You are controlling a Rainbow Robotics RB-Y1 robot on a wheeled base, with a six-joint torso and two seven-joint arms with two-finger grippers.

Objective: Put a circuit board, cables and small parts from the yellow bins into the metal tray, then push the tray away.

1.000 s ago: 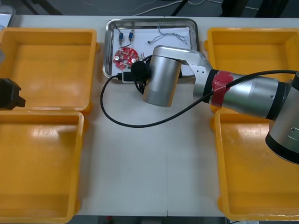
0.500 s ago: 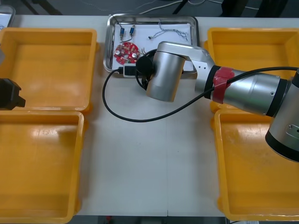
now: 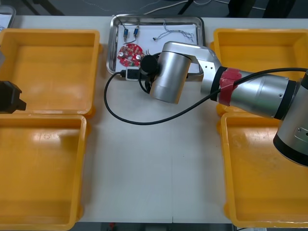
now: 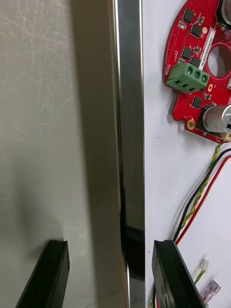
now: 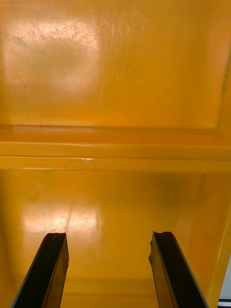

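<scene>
My right gripper (image 4: 110, 255) is open and holds nothing. Its two fingers stand on each side of the near rim of the tray (image 3: 156, 19), one inside it and one out over the table (image 3: 154, 168). Inside the tray, just past the fingers, lie a red and yellow cable (image 4: 204, 192) and the round red board (image 3: 130, 54). Small parts (image 3: 130, 33) and a thin cable (image 3: 175, 32) lie farther back. My left gripper (image 5: 108, 260) hangs open and empty over a yellow bin (image 3: 48, 62). All four bins look empty, so I think the filling is done. The push is done too.
</scene>
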